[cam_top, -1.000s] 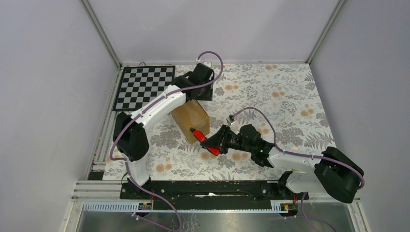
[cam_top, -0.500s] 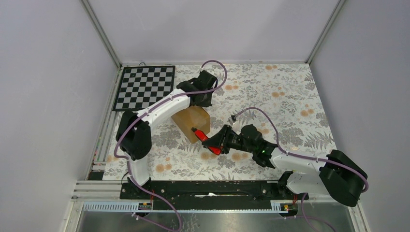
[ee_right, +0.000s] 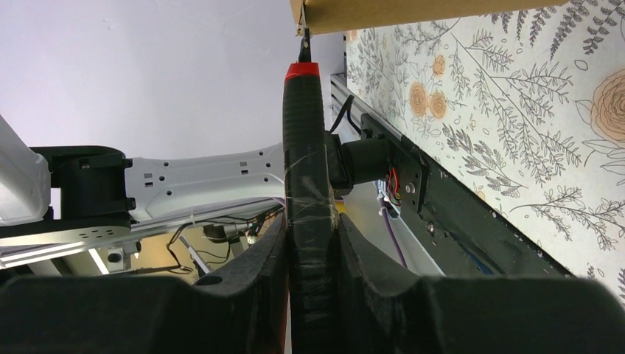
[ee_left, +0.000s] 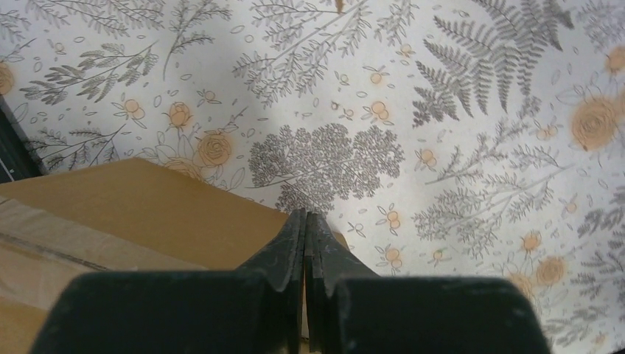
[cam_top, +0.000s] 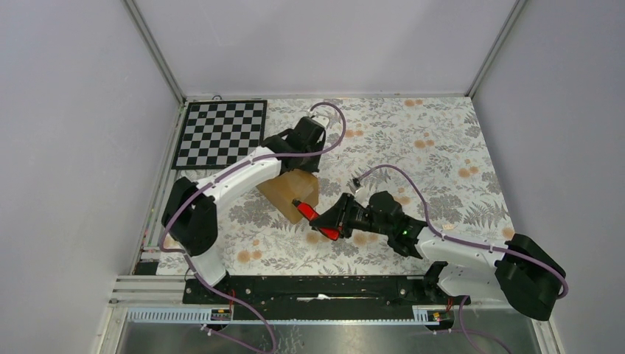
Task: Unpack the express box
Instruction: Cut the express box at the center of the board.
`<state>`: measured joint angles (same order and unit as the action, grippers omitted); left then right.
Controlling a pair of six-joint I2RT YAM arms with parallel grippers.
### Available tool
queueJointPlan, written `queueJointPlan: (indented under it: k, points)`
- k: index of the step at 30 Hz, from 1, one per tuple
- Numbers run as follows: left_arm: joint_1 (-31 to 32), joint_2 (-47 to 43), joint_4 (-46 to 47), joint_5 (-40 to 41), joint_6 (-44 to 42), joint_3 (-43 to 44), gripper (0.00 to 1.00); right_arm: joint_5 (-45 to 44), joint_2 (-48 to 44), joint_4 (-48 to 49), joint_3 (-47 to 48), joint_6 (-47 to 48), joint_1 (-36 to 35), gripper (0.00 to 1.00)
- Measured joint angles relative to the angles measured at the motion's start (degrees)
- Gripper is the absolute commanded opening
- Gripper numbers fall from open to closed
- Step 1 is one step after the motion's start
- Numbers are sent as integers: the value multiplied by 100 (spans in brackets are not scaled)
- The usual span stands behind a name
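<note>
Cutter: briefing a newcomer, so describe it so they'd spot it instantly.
On the flowered table sits a brown express box. At its near-right side, the right gripper holds the cutter: a slim black handle whose red ends stand out against box and gripper.

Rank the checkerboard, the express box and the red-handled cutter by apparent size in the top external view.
1. checkerboard
2. express box, partly hidden under the left arm
3. red-handled cutter, partly covered by the right end effector
</note>
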<state>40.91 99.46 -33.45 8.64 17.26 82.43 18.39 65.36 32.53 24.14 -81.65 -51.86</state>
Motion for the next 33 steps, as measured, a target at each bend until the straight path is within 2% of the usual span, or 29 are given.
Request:
queueJointPlan:
  k: [16, 33]
  points:
    - [9, -876, 387, -1139, -396, -890, 0, 286, -243, -330, -22, 127, -11, 0]
    - [7, -1104, 675, -1617, -612, -1211, 0, 640, -382, -411, -107, 262, 153, 0]
